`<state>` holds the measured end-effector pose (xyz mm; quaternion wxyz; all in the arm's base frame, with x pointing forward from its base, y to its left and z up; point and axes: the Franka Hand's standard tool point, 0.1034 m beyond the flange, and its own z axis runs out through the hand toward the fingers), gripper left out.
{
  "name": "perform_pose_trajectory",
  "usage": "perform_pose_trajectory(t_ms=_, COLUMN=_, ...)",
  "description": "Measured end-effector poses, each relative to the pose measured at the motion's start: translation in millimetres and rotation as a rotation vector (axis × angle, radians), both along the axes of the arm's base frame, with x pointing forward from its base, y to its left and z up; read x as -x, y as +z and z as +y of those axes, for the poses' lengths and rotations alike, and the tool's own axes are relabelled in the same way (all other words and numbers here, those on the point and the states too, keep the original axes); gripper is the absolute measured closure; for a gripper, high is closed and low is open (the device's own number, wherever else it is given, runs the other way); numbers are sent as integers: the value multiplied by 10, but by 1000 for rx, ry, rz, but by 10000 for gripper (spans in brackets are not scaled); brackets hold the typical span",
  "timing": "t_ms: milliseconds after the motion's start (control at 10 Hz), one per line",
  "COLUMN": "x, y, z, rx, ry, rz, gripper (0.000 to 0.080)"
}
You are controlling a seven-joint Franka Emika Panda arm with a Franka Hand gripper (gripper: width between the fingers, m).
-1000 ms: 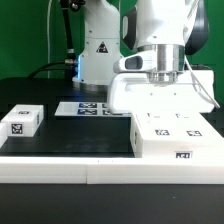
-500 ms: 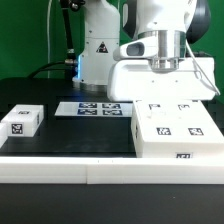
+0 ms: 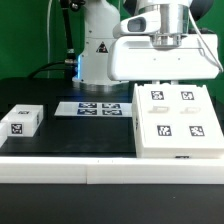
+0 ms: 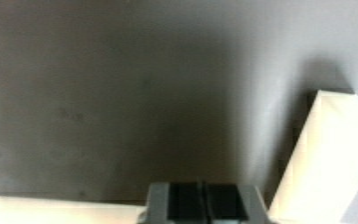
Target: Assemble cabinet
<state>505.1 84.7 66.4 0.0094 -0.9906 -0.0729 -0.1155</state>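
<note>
**Fingers** of the gripper: drawn almost together, with only a thin slit left between them. They are judged to be clamped on the far wall of the cabinet, whose white edge is seen running in at their tips. The contact itself is cut off at the picture's margin.

**Cabinet:** rested by its near lower edge on the table at the exterior view's right, with its far edge carried up under the arm's broad white wrist housing. Over the last second the housing is raised, and the cabinet's far edge is raised with it. The tagged face, foreshortened a second ago, is now turned toward the camera, and a further row of tags is exposed. The near front face is narrowed to a strip. The body is therefore judged to be tipped about its near edge, presumably so that it can be stood upright for a later step. In the wrist view a side wall is seen standing beside the fingers.

**Surroundings:** the marker board is laid flat, toward the exterior view's left of the cabinet and apart from it. The small white cube, marked with tags on three faces, is set well apart at the far left. Nothing is seen lying in the path of the tipping. Slipping of the near edge on the table is the hazard to be watched.
</note>
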Motion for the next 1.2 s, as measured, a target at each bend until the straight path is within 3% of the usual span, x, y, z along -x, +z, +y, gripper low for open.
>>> perform_pose_trajectory(t_ms=300, x=5, y=-42, z=-4, rx=2, ry=0, rz=7, gripper=797)
perform_pose_trajectory(t_ms=800, x=-150, y=331, z=-73, rx=-6, ry=-5, rz=88, gripper=797)
perform_pose_trajectory(t_ms=1200, x=-125, y=282, z=-71, rx=-4, ry=-4, rz=87, gripper=797)
